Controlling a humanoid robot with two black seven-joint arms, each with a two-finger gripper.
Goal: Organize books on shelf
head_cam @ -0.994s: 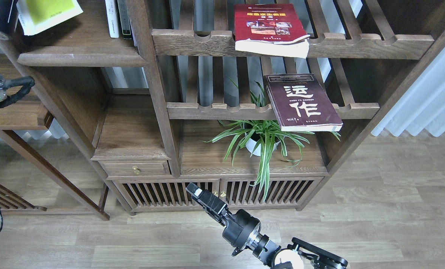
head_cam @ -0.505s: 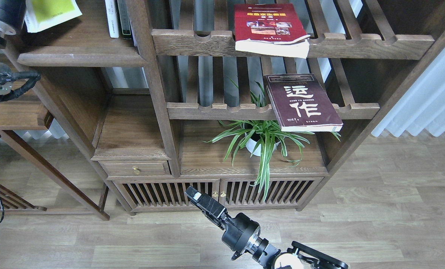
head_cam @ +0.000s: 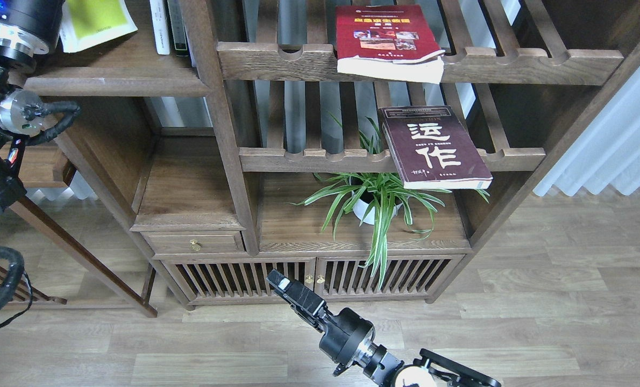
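Note:
The yellow-green book point(head_cam: 94, 19) hangs tilted over the left end of the dark-walnut shelf point(head_cam: 115, 80), at the top left. My left arm's wrist point(head_cam: 21, 24) is right beside it; the fingers are cut off by the top edge, and the book travels with the arm. The red book point(head_cam: 384, 37) lies flat on the upper slatted rack, overhanging its front rail. The dark maroon book point(head_cam: 433, 145) lies flat on the lower slatted rack, also overhanging. My right gripper point(head_cam: 279, 280) is low in front of the cabinet doors, dark, with its fingers indistinct and nothing in it.
Thin white and dark-spined volumes point(head_cam: 164, 27) stand at the shelf's right end against the post. A potted spider plant point(head_cam: 374, 199) sits under the maroon book. A small drawer point(head_cam: 193, 243) and slatted cabinet doors point(head_cam: 244, 279) are below. A white curtain point(head_cam: 621, 134) hangs at right.
My left arm has moved right and the yellow-green book has moved right with it over the shelf. The right arm has barely shifted. The red and maroon books are unmoved.

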